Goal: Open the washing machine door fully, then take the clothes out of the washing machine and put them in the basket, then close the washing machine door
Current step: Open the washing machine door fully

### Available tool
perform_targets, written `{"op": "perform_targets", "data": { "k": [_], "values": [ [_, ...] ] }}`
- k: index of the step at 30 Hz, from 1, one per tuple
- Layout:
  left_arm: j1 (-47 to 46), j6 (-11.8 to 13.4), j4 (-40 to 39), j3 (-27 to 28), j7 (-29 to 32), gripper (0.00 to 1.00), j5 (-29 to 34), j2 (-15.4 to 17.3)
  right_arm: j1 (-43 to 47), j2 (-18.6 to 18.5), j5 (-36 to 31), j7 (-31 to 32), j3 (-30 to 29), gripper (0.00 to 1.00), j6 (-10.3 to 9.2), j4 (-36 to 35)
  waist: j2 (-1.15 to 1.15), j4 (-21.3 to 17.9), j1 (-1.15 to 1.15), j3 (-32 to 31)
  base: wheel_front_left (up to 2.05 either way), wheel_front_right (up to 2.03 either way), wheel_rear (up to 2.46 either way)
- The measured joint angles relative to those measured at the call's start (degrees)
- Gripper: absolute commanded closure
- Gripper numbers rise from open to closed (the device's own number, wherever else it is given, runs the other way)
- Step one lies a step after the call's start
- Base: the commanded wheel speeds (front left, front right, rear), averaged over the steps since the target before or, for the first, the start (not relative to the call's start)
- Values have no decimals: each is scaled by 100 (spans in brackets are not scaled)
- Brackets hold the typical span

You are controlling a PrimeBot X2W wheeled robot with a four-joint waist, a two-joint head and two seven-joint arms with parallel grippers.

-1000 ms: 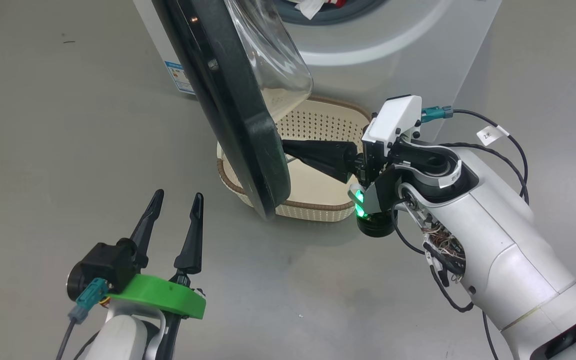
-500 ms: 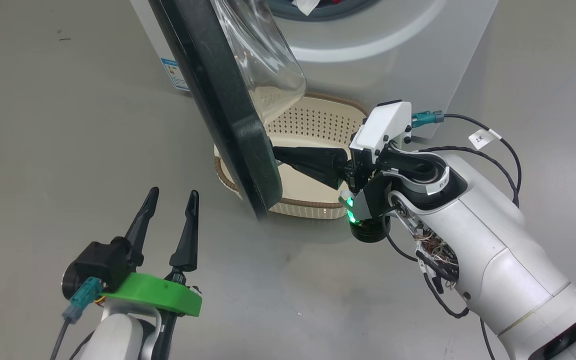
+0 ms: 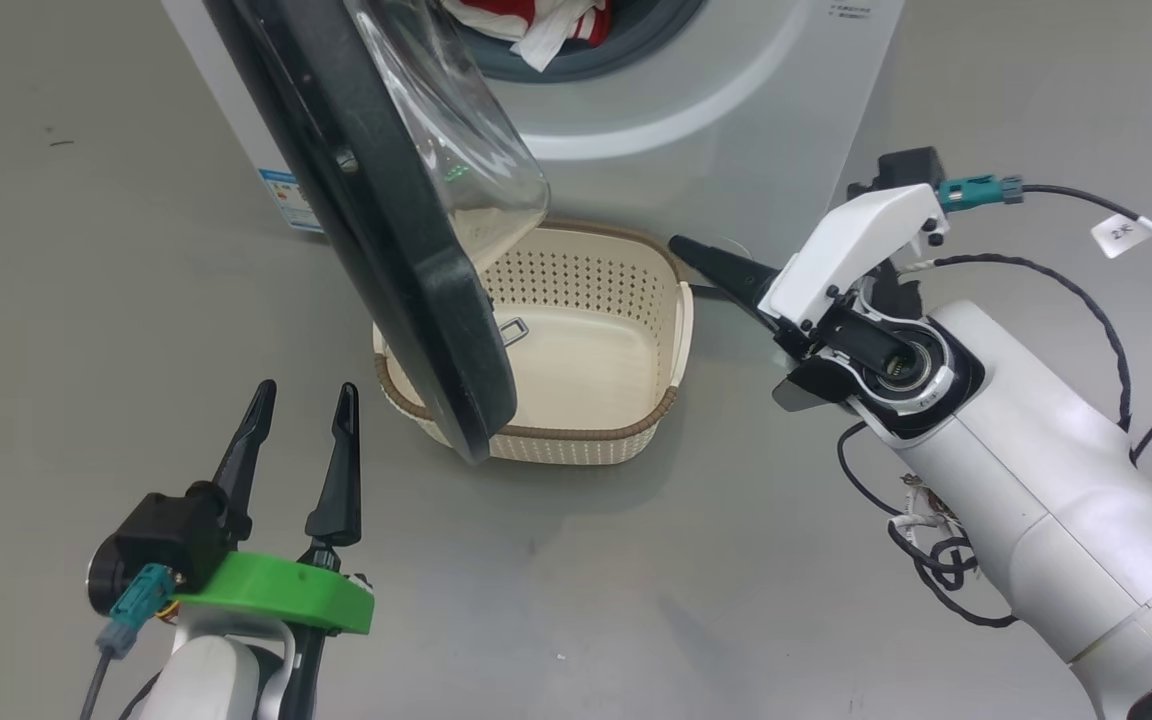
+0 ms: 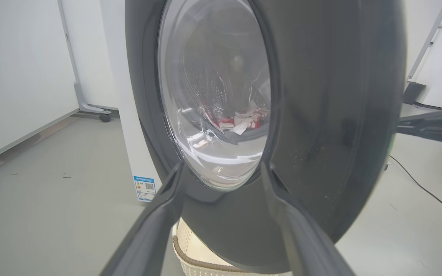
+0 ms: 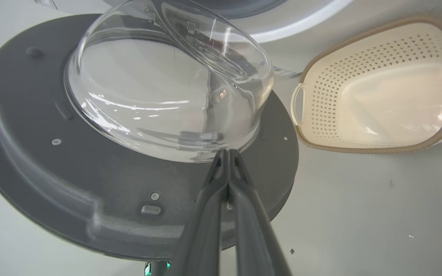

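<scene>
The washing machine (image 3: 696, 120) stands at the top, and its door (image 3: 366, 230) swings out over the basket's left end, glass bowl (image 3: 446, 150) facing right. Red and white clothes (image 3: 536, 25) lie at the drum's mouth. The cream basket (image 3: 586, 450) sits on the floor before the machine. My right gripper (image 3: 681, 245) is shut on nothing, right of the basket and apart from the door. The right wrist view has its tips (image 5: 226, 153) pointing at the door's grey inner face (image 5: 90, 184). My left gripper (image 3: 304, 390) is open, left of the door's outer face (image 4: 320, 115).
Grey floor lies all around. A blue sticker (image 3: 286, 200) marks the machine's side. Black cables (image 3: 1086, 290) loop by my right forearm. A wheeled frame leg (image 4: 90, 107) stands by the wall, and a cable (image 4: 424, 188) runs over the floor.
My right gripper has drawn back from the door's inner face, out from over the basket to its right side. The head camera has shifted, bringing the clothes into view. Left gripper unchanged.
</scene>
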Motion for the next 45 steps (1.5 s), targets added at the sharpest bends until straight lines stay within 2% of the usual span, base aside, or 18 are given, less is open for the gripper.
{"op": "perform_targets", "data": {
  "k": [3,5,13,16,20,26,28,32,33,34,35,38,45],
  "values": [
    [26,0,1,75,0,0,23,-1,8,-201,-572,-554,89,100,278,-31,0,-127,0,-72,0,0,0],
    [76,0,-4,164,0,0,60,0,22,-320,-1043,-967,202,100,392,-80,0,-215,0,-124,0,0,0],
    [186,0,-53,393,0,0,90,4,280,-878,-2549,-2473,491,100,396,-246,0,-583,0,-266,0,0,0],
    [215,0,-62,460,0,0,119,2,375,-1069,-3082,-3028,588,100,238,-291,0,-691,0,-301,0,0,0],
    [227,0,-67,488,0,0,122,4,602,-1306,-3575,-3688,597,100,-136,-322,0,-785,0,-323,0,0,0],
    [242,0,-97,624,0,0,177,15,1027,-1425,-4170,-3479,576,100,-600,-475,0,-866,0,-338,0,0,0],
    [242,0,-126,676,0,0,178,16,1166,-1404,-4187,-3465,465,100,-641,-576,0,-902,0,-331,0,0,0],
    [242,0,-140,724,0,0,210,19,1480,-1324,-4520,-3419,-172,100,-702,-935,0,-963,0,-318,0,0,0],
    [243,0,-142,738,0,0,229,18,1532,-1315,-4636,-3418,-330,76,-737,-1018,0,-973,0,-312,0,0,0],
    [242,0,-140,759,0,0,237,20,1585,-1305,-4816,-3418,-488,23,-742,-1102,0,-985,0,-309,0,0,0],
    [242,0,-137,771,0,0,237,19,1630,-1318,-5050,-3418,-586,0,-743,-1179,0,-996,0,-314,0,0,0],
    [242,0,-209,848,-1,0,238,18,1866,-1368,-5406,-3419,-701,0,-748,-1463,0,-1014,0,-289,0,0,0],
    [243,0,-178,1061,-1,0,260,21,2699,-1073,-5848,-3418,-1027,0,-749,-1747,0,-1090,0,-326,0,0,0]
  ]
}}
